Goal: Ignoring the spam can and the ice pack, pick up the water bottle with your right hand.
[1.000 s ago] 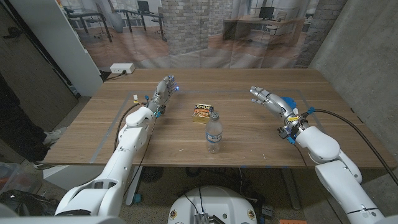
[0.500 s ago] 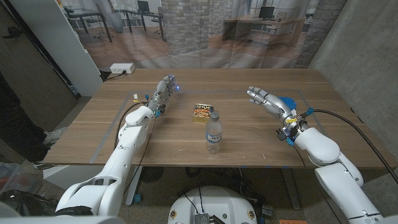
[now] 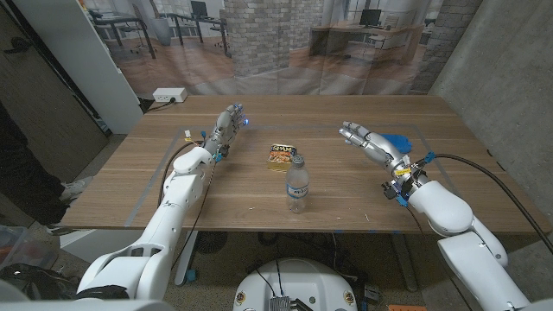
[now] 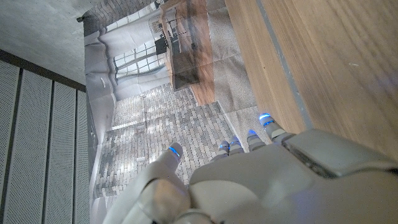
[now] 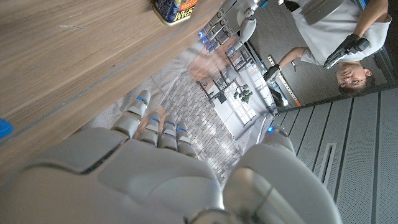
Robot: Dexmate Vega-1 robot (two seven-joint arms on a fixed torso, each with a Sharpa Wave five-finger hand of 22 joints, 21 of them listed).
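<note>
L hand (image 3: 226,126) sits at the table's (image 3: 155,186) far-left part, fingers straight and loosely apart, holding nothing; not needed for this job.

Spam can (image 3: 282,155) is mid-table, lying just behind the water bottle (image 3: 297,184). Lid reads "SPAM" in yellow on dark blue; the same word shows on it in the R wrist view (image 5: 176,9). To be ignored.

Bottle stands upright near table centre, toward the front edge, well apart from both hands. Clear plastic w/ grey cap, wrap label round the middle, print too small to read. Water level can't be told. Judging by looks: light to moderate weight, thin walls that give under a hard squeeze, smooth and a bit slippery, tall so easy to tip. Best hold prob. around the body at the label band, thumb opposite fingers, approach from the R side.

R hand (image 3: 370,142) hovers over the table's right part, fingers extended and spread, empty. Blue ice pack (image 3: 398,139) lies just behind it, partly hidden.
</note>
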